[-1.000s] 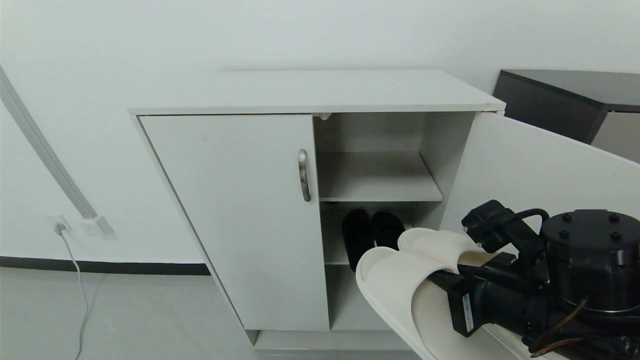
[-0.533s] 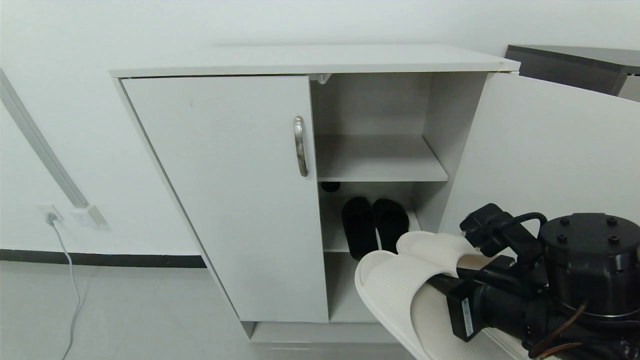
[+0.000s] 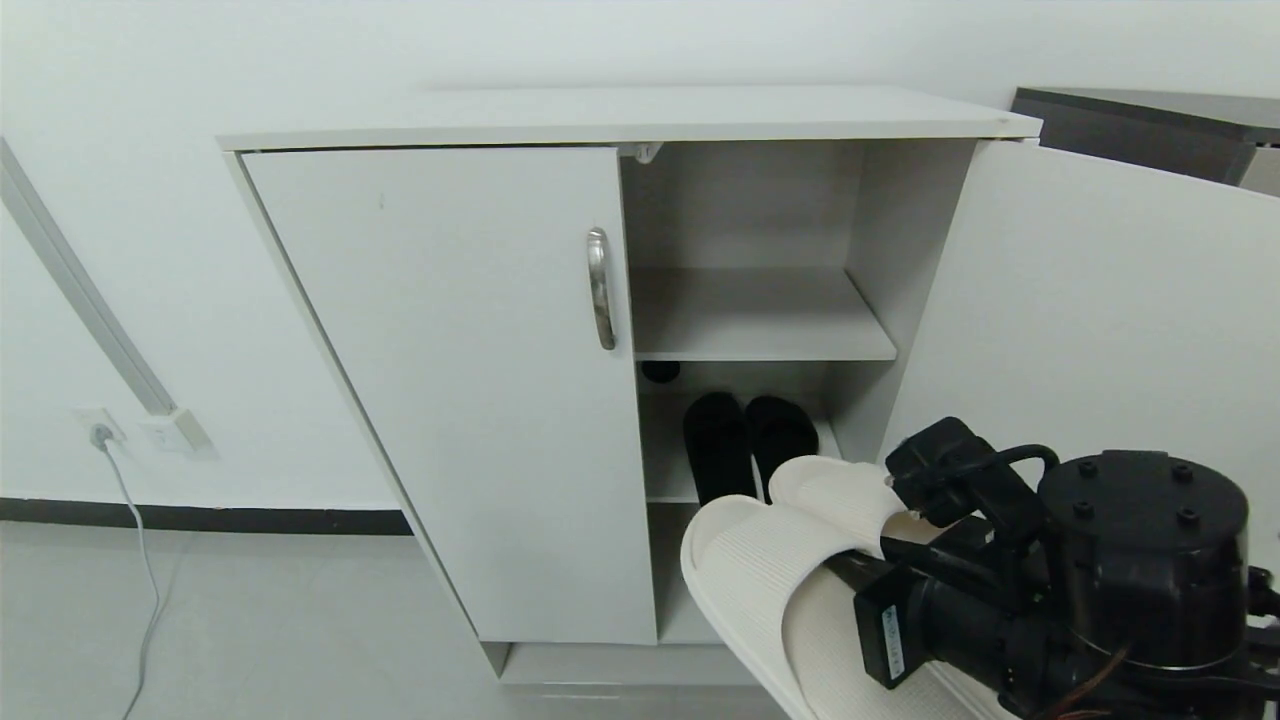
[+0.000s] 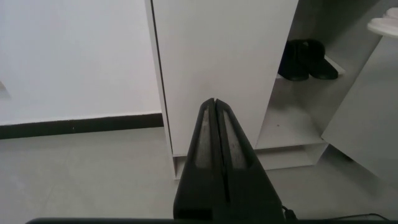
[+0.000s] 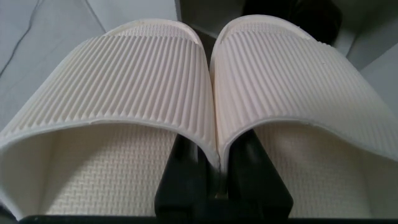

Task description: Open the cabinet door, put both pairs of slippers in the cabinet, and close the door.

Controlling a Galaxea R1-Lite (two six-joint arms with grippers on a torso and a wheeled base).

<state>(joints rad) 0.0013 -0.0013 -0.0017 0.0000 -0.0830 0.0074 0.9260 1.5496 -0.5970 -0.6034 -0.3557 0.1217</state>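
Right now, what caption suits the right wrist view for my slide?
Right gripper pinches the white slippers by their inner edges, black slippers ahead.

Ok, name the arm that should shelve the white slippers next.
Right: the right jaws clamp the ribbed cream slippers before the open side of the white cabinet; the left jaws are shut, empty.

Wall socket with grey cable at left; dark furniture at right
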